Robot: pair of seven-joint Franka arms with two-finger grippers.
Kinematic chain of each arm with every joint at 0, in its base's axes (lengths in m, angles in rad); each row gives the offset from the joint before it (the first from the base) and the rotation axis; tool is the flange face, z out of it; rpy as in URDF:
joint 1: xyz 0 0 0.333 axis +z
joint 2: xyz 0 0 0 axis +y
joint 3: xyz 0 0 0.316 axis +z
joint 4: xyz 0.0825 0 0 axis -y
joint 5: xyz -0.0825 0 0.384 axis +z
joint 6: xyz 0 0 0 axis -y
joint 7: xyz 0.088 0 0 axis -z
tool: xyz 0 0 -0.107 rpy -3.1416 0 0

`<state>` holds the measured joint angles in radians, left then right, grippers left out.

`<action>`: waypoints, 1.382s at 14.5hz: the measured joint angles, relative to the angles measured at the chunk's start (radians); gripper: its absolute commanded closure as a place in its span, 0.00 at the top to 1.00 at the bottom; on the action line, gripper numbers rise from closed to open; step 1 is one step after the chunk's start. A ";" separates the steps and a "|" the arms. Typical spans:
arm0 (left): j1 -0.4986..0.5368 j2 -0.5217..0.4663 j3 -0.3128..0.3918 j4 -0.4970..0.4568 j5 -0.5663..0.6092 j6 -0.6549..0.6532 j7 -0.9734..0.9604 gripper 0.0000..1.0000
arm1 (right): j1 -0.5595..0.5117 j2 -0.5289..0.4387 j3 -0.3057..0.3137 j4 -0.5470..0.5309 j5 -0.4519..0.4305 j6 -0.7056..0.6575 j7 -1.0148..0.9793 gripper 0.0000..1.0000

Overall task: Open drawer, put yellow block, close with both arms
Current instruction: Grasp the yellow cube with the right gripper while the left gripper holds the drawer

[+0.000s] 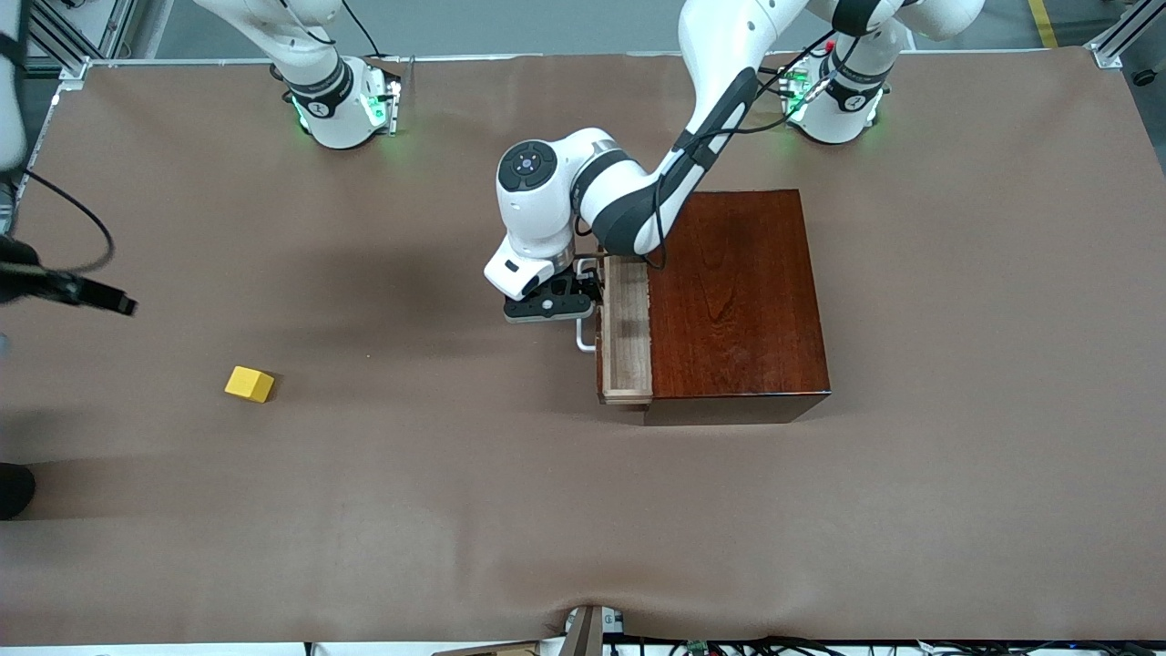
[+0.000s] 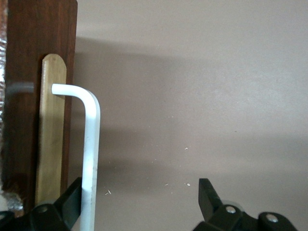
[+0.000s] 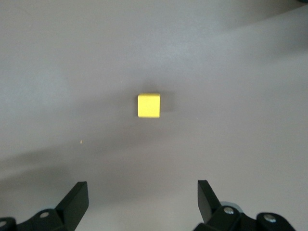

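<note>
yellow block (image 1: 249, 384) lying alone on the surface (image 1: 455, 510), about 8 o'clock from the drawer (image 1: 627, 333).
right claw (image 3: 142, 202) hovering open above it; light, rigid cube, best pinched across flat sides. left claw (image 2: 139, 202) standing open around the handle (image 2: 89, 144).

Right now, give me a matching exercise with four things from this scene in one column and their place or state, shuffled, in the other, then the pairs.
Things:
1. drawer
2. yellow block
3. left tool
4. right tool

States:
A. open, above the block
B. pulled partly out of the dark wooden box
C. open, at the white handle
D. alone on the table, toward the right arm's end

Pairs: 1-B, 2-D, 3-C, 4-A
</note>
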<state>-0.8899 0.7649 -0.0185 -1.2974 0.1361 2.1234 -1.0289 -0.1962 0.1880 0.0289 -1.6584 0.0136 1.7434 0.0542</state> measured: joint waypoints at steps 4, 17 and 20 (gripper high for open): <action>-0.008 0.001 -0.001 0.001 -0.004 0.044 -0.002 1.00 | 0.001 0.049 -0.002 -0.162 0.000 0.254 0.013 1.00; -0.040 -0.005 -0.017 0.044 -0.054 0.235 -0.058 1.00 | 0.001 0.358 -0.004 -0.301 0.002 0.724 0.076 0.72; -0.009 -0.071 -0.012 0.072 -0.055 0.112 -0.067 1.00 | 0.001 0.370 -0.004 -0.313 0.002 0.737 0.085 0.01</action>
<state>-0.8989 0.6935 -0.0300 -1.2259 0.0816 2.2350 -1.0960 -0.1951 0.5579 0.0250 -1.9709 0.0158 2.4808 0.1393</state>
